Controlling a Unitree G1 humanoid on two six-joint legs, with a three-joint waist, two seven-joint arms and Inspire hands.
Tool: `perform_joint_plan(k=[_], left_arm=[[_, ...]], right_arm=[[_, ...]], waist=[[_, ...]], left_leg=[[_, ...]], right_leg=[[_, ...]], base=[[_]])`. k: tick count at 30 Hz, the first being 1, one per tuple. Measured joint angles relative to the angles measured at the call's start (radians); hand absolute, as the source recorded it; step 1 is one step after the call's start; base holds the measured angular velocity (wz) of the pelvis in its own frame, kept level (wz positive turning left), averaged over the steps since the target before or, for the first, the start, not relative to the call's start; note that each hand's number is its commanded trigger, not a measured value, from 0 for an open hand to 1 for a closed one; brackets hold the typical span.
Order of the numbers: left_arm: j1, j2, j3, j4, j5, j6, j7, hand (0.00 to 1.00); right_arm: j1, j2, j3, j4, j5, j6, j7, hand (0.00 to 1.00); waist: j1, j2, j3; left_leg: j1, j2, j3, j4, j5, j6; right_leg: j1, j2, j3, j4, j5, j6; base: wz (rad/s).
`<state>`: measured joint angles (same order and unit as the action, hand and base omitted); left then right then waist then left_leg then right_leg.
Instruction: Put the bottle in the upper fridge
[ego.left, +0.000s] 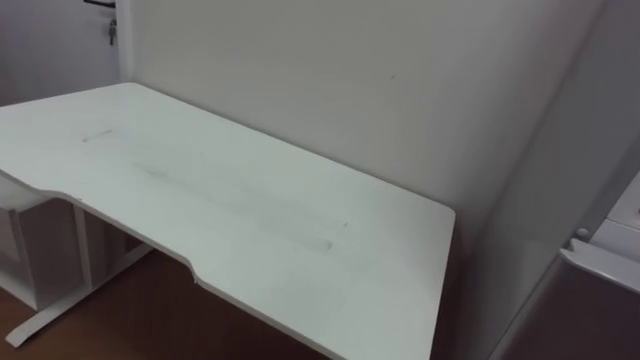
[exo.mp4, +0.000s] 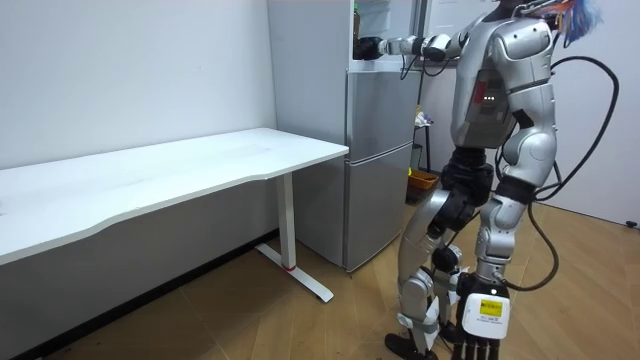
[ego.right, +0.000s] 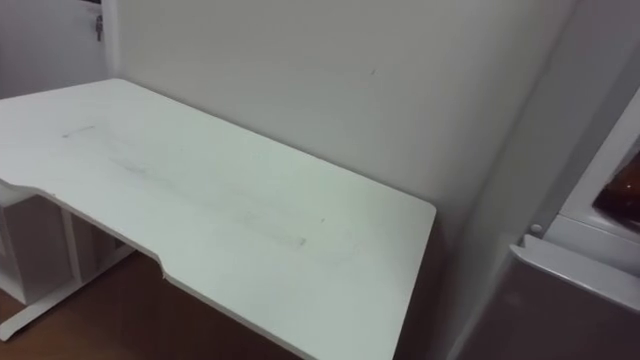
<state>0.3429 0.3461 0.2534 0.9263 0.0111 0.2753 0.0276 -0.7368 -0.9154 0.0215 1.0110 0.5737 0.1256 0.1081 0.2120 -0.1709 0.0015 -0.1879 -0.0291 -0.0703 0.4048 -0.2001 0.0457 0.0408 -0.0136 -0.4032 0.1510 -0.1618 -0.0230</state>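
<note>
In the room view I stand in front of the tall grey fridge (exo.mp4: 378, 160), facing the room view's left. My right arm is stretched out at shoulder height, and my right hand (exo.mp4: 369, 47) is at the upper fridge compartment (exo.mp4: 385, 25). That hand is small and dark against the opening, so I cannot tell whether it holds the bottle. My left arm hangs down with the left hand (exo.mp4: 511, 190) by my hip. In the eye views the fridge's edge (ego.right: 585, 265) is at the right.
A long white desk (ego.left: 230, 190) stands against the white wall, its right end beside the fridge side (ego.left: 540, 200). White desk legs (exo.mp4: 292, 240) rest on the wooden floor. A white cabinet (ego.left: 30, 240) sits under the desk's left part.
</note>
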Motion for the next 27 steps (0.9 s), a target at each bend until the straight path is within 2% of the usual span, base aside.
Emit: perform_joint_plan(k=[5, 11, 14, 17, 20, 22, 27], left_arm=[[0.003, 0.002, 0.001, 0.001, 0.000, 0.000, 0.000, 0.00], [0.002, 0.001, 0.001, 0.009, -0.013, -0.005, 0.003, 0.00], [0.002, 0.001, 0.001, 0.017, -0.018, -0.006, 0.004, 0.00], [0.006, -0.001, 0.009, 0.023, -0.018, -0.009, 0.003, 0.00], [0.014, -0.015, 0.017, 0.038, -0.018, -0.016, 0.003, 0.00], [0.025, -0.025, 0.020, 0.038, -0.019, -0.018, 0.001, 0.00], [0.031, -0.027, 0.022, 0.034, -0.020, -0.022, 0.000, 0.00]], right_arm=[[0.012, 0.001, 0.000, 0.000, -0.027, 0.008, 0.035, 0.00], [0.027, 0.001, -0.003, -0.008, -0.026, 0.009, 0.060, 0.00], [0.049, 0.001, -0.033, -0.024, -0.025, 0.009, 0.070, 0.00], [0.087, 0.001, -0.075, -0.059, -0.025, 0.010, 0.080, 0.00], [0.124, 0.001, -0.106, -0.105, -0.026, 0.011, 0.101, 0.00], [0.144, 0.001, -0.116, -0.144, -0.026, 0.021, 0.123, 0.00], [0.169, 0.002, -0.128, -0.205, -0.025, 0.029, 0.158, 0.00]], waist=[[-0.006, -0.006, 0.0009], [-0.015, -0.014, -0.0033], [-0.015, -0.015, -0.0040], [-0.017, -0.012, -0.0055], [-0.025, 0.002, -0.0132], [-0.038, 0.011, -0.0154], [-0.075, 0.016, -0.0178]], left_leg=[[0.035, -0.001, 0.004, -0.012, -0.001, 0.002], [0.045, -0.002, 0.004, -0.015, -0.004, 0.002], [0.046, -0.002, 0.005, -0.014, -0.007, 0.003], [0.052, -0.003, 0.008, -0.015, -0.009, 0.004], [0.068, -0.004, 0.011, -0.013, -0.017, 0.007], [0.084, -0.006, 0.011, -0.018, -0.019, 0.009], [0.094, -0.012, 0.010, -0.028, -0.019, 0.009]], right_leg=[[0.031, -0.001, 0.016, -0.005, -0.005, 0.003], [0.044, 0.000, 0.017, -0.015, -0.004, 0.003], [0.046, 0.000, 0.018, -0.015, -0.005, 0.004], [0.050, -0.001, 0.019, -0.015, -0.005, 0.004], [0.068, -0.001, 0.021, -0.015, -0.007, 0.009], [0.083, -0.004, 0.027, -0.015, -0.012, 0.013], [0.091, -0.009, 0.029, -0.015, -0.016, 0.015]], base=[[0.00], [0.00], [0.00], [-0.01], [0.00], [-0.02], [0.02]])
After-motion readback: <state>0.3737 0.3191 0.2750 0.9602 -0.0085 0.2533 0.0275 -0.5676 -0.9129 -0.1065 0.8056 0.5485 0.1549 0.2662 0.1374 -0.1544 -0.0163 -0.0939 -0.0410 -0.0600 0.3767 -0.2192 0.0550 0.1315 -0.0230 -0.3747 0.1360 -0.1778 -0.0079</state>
